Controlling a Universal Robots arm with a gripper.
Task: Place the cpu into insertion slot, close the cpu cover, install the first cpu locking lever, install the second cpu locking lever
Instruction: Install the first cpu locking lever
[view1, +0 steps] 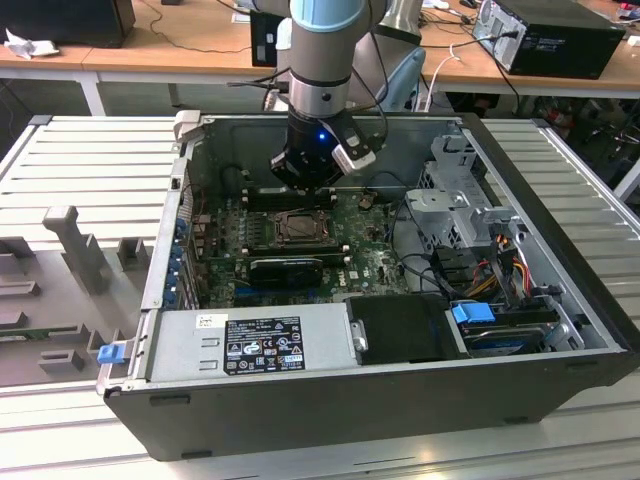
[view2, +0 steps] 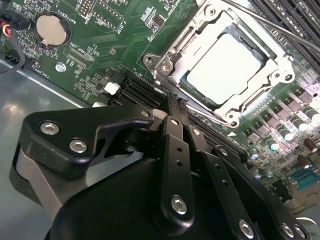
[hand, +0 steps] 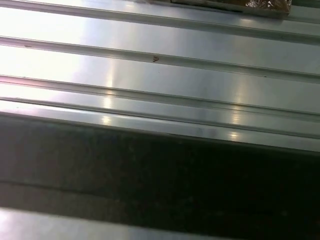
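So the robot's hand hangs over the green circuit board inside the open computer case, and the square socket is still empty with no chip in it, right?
Not quite. The hand does hang over the green circuit board in the open black computer case, but the square socket is not empty: the second wrist view shows the small flat silver-grey square chip already lying in it, with the thin silver-grey metal frame plate closed around it.

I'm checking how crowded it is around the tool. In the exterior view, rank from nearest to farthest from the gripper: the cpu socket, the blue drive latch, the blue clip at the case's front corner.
1. The insertion slot, just below the gripper, mid-board.
2. The blue drive latch, toward the exterior view's right.
3. The blue clip, at the case's front corner, exterior view's left.
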